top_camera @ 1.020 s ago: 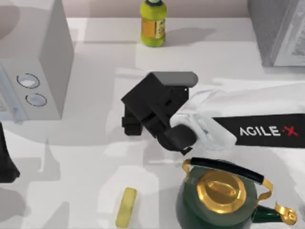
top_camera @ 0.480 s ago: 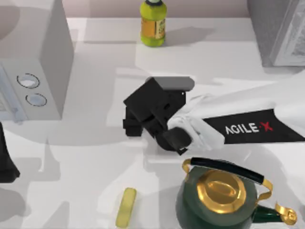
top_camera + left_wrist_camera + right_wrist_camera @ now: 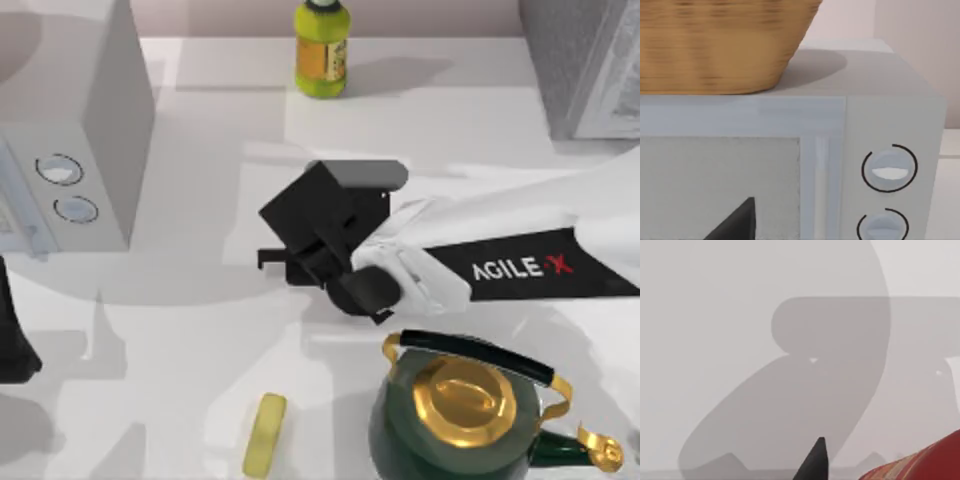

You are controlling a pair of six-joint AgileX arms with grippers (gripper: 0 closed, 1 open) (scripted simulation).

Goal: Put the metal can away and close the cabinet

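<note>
Since half a second ago the right arm (image 3: 520, 265) has kept its place, while the dark front of the right tool (image 3: 285, 262) has drawn in to a slimmer outline.

Nearest on the worktop (image 3: 180, 330) lie a yellow oblong piece (image 3: 265, 433) and, to its right, a green kettle (image 3: 465, 410) with gold lid and black handle. Neither is touched.

Just beyond the kettle, near the worktop's middle, the right tool points down and toward the left. In the right wrist view the red label of the metal can (image 3: 935, 462) sits close beside a dark tip of the tool. Whether the tool is spread or already pinching the can cannot be told.

The left arm (image 3: 12, 340) is parked at the left edge. Its wrist camera faces the microwave (image 3: 90, 150), which carries a wicker basket (image 3: 715, 45).

Farthest back stand the yellow-green bottle (image 3: 321, 50) and, in the right corner, the grey cabinet (image 3: 585, 70).

Judged step: securing the can, with stowing and closing not yet done. The next move calls for a confirmed firm hold, then a straight lift that clears the kettle handle before travel toward the cabinet.
</note>
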